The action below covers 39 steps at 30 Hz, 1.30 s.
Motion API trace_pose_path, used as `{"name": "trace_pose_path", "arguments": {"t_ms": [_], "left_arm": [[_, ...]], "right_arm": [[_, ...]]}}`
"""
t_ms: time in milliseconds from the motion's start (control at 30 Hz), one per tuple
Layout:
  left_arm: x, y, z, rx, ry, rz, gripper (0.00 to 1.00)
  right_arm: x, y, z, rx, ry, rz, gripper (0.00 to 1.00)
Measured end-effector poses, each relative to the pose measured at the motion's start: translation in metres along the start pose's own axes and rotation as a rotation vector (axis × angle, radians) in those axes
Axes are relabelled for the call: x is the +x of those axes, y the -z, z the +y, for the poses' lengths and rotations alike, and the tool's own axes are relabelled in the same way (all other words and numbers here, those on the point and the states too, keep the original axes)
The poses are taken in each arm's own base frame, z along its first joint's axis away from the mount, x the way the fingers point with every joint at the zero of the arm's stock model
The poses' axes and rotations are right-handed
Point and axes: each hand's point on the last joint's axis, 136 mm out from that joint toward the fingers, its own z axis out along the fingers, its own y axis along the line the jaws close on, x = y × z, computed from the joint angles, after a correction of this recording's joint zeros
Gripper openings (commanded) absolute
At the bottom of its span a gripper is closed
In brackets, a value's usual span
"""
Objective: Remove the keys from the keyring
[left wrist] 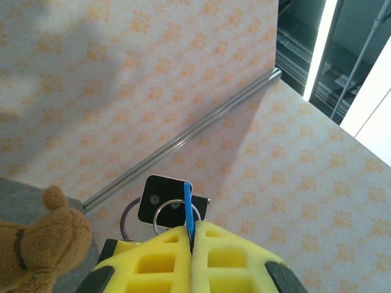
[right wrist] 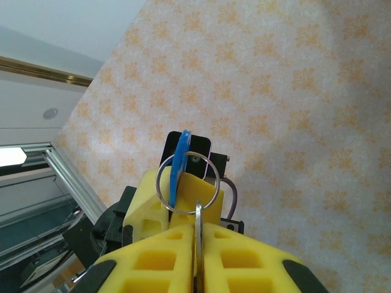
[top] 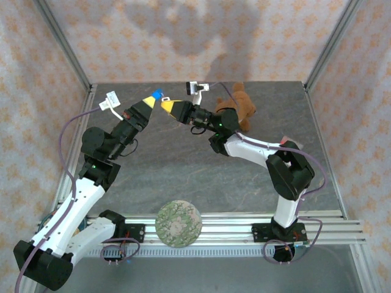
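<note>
Both grippers meet raised above the far part of the table. My left gripper is shut on a blue key, held edge-on between its yellow fingers. The silver keyring passes through that key. My right gripper is slightly open around a thin silver key that hangs on the same ring. In the right wrist view the blue key and the left gripper's fingers sit just beyond the ring.
A brown teddy bear lies at the far right of the table behind the right arm. A round patterned disc rests on the rail at the near edge. Patterned walls enclose the table on three sides.
</note>
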Motion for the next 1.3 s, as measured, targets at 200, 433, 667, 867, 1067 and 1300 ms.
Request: {"name": "trace_pose_path", "arguments": {"t_ms": [200,433,667,867,1067,1300], "left_arm": [[0.001,0.003,0.001,-0.015,-0.014,0.005,0.00],[0.002,0.008,0.003,-0.034,-0.031,0.008,0.00],[0.003,0.010,0.008,-0.054,-0.027,0.003,0.00],[0.002,0.010,0.008,-0.055,-0.028,-0.001,0.00],[0.002,0.010,0.008,-0.055,-0.028,-0.001,0.00],[0.002,0.011,0.008,-0.056,-0.043,-0.004,0.00]], "right_arm": [[0.001,0.002,-0.003,0.010,-0.007,-0.004,0.07],[0.003,0.004,-0.007,0.020,-0.015,-0.007,0.05],[0.005,0.007,-0.011,0.031,-0.033,-0.008,0.11],[0.005,0.007,-0.012,0.033,-0.048,-0.009,0.04],[0.005,0.007,-0.012,0.033,-0.059,-0.009,0.12],[0.003,0.008,-0.012,0.036,-0.068,-0.012,0.01]]}}
